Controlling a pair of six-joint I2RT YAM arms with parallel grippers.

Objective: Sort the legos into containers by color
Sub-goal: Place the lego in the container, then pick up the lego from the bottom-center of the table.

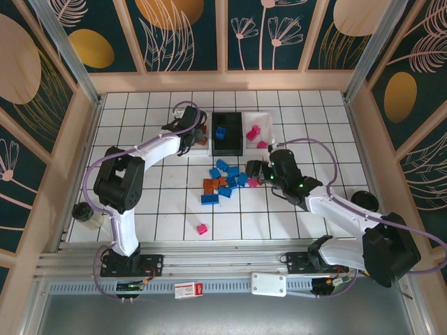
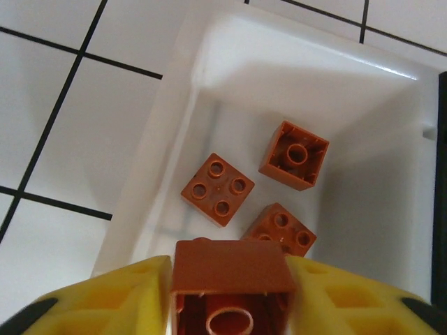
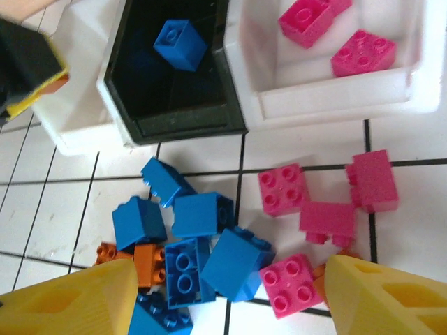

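Note:
My left gripper (image 1: 198, 137) (image 2: 230, 283) hangs over the left white container (image 2: 279, 63) with an orange-brown lego (image 2: 232, 265) between its yellow pads, touching both. Three more orange-brown legos (image 2: 218, 188) lie in that bin. The black container (image 1: 228, 148) (image 3: 174, 125) holds a blue lego (image 3: 180, 43). Pink legos (image 3: 362, 53) lie in the right white container (image 1: 269, 120) (image 3: 328, 98). My right gripper (image 1: 253, 172) (image 3: 230, 279) stands open above the loose pile (image 1: 222, 183) of blue (image 3: 236, 262), pink (image 3: 292, 285) and orange legos (image 3: 148, 264).
One pink lego (image 1: 202, 228) lies alone near the front of the tiled table. A white box with a red label (image 1: 188, 289) sits on the front rail. A small jar (image 1: 84, 211) stands at the left edge. Wooden walls close in three sides.

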